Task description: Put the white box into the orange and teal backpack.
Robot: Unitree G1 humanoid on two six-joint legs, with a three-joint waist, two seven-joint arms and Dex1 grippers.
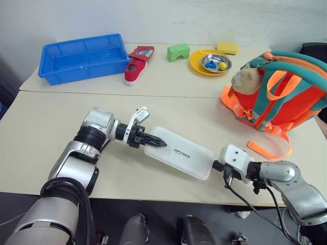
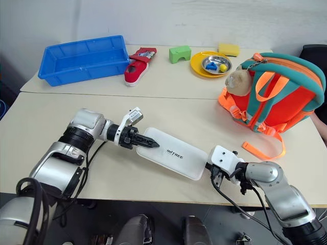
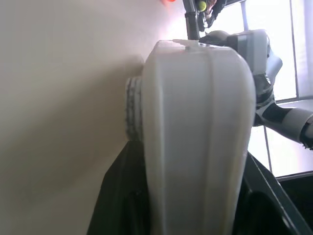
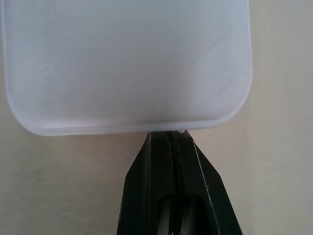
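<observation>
The white box (image 1: 179, 153) is held just above the near table, with dark lettering at its centre. My left gripper (image 1: 161, 144) reaches in from the left and is shut on the box's left end. One black finger lies on top of that end. In the left wrist view the box (image 3: 195, 137) sits between both fingers (image 3: 117, 196). My right gripper (image 1: 217, 166) is shut, its fingertips (image 4: 168, 137) pressed against the edge of the box (image 4: 127, 63) at its right end. The orange and teal backpack (image 1: 286, 97) stands at the right, with a beige plush toy (image 1: 245, 77) on it.
On the far table stand a blue tray (image 1: 82, 56), a red shoe (image 1: 137, 66), a green block (image 1: 178, 52), a yellow plate (image 1: 196, 64) holding a metal bowl, and a yellow sponge (image 1: 227, 47). An orange strap (image 1: 271, 150) trails toward the table's front edge.
</observation>
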